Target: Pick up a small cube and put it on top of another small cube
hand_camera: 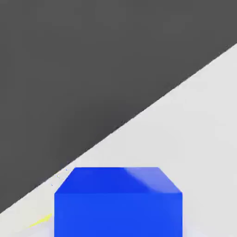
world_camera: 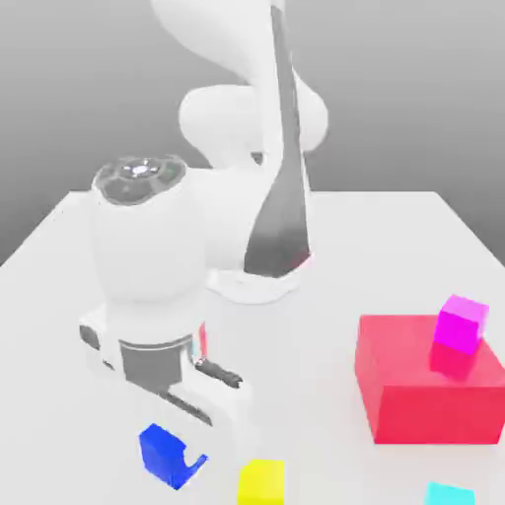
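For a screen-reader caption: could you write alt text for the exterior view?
A white robot arm leans low over a white table, its gripper beside a small blue cube near the front edge. A yellow cube sits next to it toward the exterior view's right, then a cyan cube. A magenta cube rests on a big red block.

The small deep-blue cube sits close beside the arm's white two-finger gripper, with the small yellow cube just beside it toward the exterior view's right, crowding that side. Farther right, well apart, stand the big red block carrying a small magenta cube, and a small cyan cube. The white tabletop toward the exterior view's left of the blue cube lies bare.
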Controlling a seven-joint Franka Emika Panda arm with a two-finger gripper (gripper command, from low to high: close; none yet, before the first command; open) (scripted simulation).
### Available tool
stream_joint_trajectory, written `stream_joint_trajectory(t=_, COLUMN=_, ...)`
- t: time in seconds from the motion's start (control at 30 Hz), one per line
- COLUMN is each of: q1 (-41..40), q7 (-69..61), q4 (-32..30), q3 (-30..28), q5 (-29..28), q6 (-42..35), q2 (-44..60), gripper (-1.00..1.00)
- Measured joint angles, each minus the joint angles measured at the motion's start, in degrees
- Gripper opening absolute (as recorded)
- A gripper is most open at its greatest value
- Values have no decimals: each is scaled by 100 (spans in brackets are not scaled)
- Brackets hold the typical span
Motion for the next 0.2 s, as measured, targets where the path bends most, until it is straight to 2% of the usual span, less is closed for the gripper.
stream_joint_trajectory(t=0.07, q1=129, q7=20, q4=-61, q3=34, q5=-123, q6=365, q2=307, gripper=-100)
stream_joint_trajectory(t=0.1, q1=160, q7=33, q4=-67, q3=29, q5=-157, q6=500, q2=437, gripper=100)
stream_joint_trajectory(t=0.2, q1=160, q7=33, q4=-67, q3=29, q5=-157, q6=500, q2=437, gripper=100)
